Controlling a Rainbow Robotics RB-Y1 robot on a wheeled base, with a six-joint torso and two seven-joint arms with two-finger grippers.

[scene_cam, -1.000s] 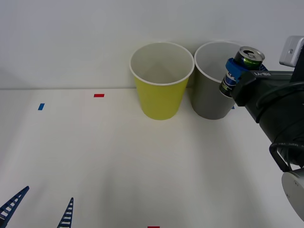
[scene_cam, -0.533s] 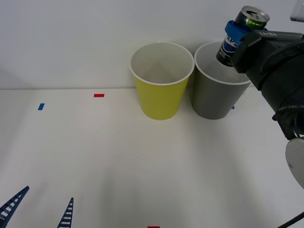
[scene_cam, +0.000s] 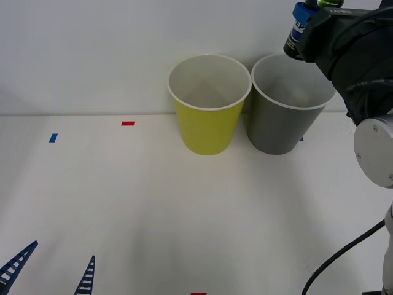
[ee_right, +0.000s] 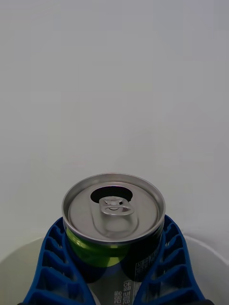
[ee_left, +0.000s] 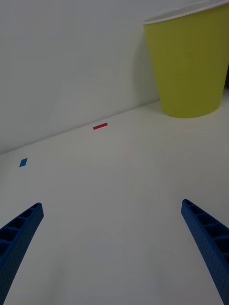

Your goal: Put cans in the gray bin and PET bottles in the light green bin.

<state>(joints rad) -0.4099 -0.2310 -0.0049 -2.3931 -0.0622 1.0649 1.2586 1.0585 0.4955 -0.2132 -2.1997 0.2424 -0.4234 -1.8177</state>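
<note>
The right gripper [scene_cam: 302, 27] hangs high above the gray bin [scene_cam: 284, 117], its blue fingers [ee_right: 47, 267] clamped on either side of the can [ee_right: 113, 224], which stands upright with its silver pull-tab top showing. The gray bin stands at the back of the table [scene_cam: 184, 209], just beside the light green bin [scene_cam: 207, 104] on its left. The left gripper [ee_left: 112, 252] rests low near the front of the table, fingers spread wide, holding nothing, well apart from both bins.
</note>
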